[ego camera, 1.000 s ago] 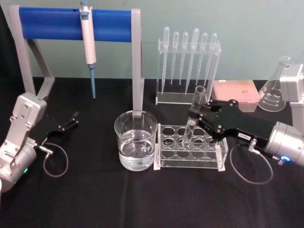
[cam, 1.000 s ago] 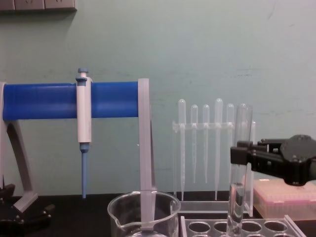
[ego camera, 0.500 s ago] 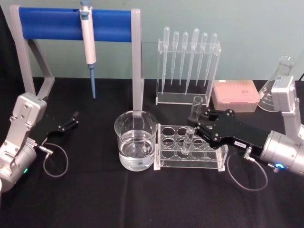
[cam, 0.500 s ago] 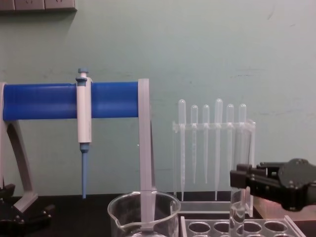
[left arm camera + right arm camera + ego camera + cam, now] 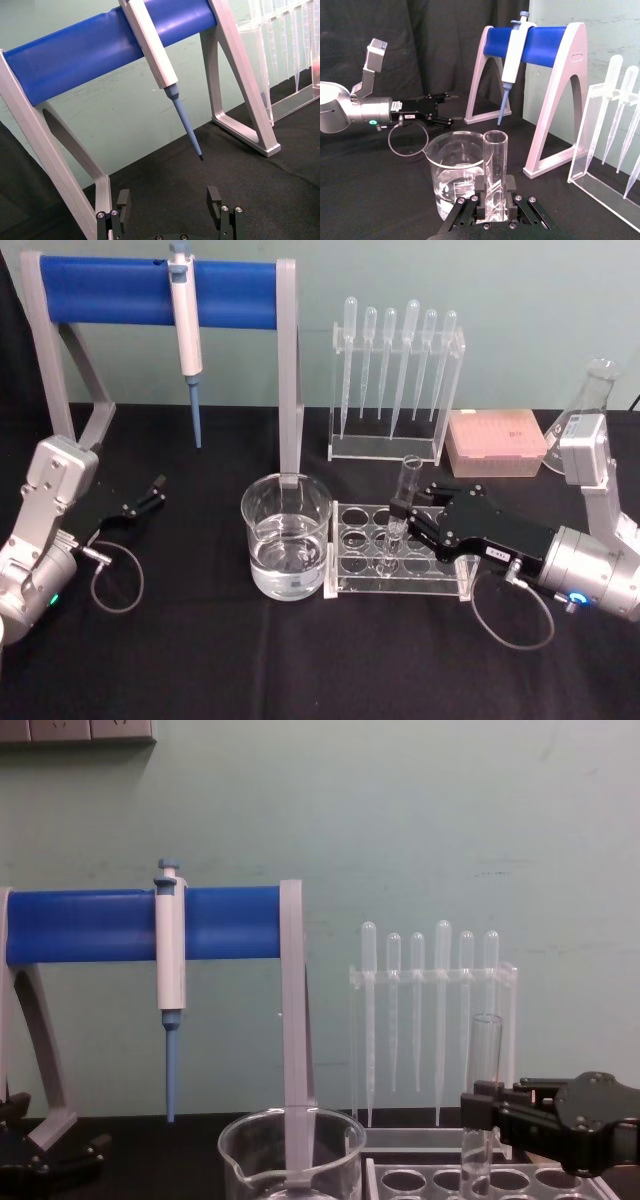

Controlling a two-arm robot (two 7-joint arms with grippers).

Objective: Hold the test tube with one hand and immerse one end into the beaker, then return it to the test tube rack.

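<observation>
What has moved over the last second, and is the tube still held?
The right gripper has come down, lowering the test tube into a hole of the clear tube rack; in the chest view the tube's rim sits lower than before. Its fingers remain shut on the tube. The beaker of water, the pipette stand and the left gripper, open at the table's left, have not moved.
</observation>
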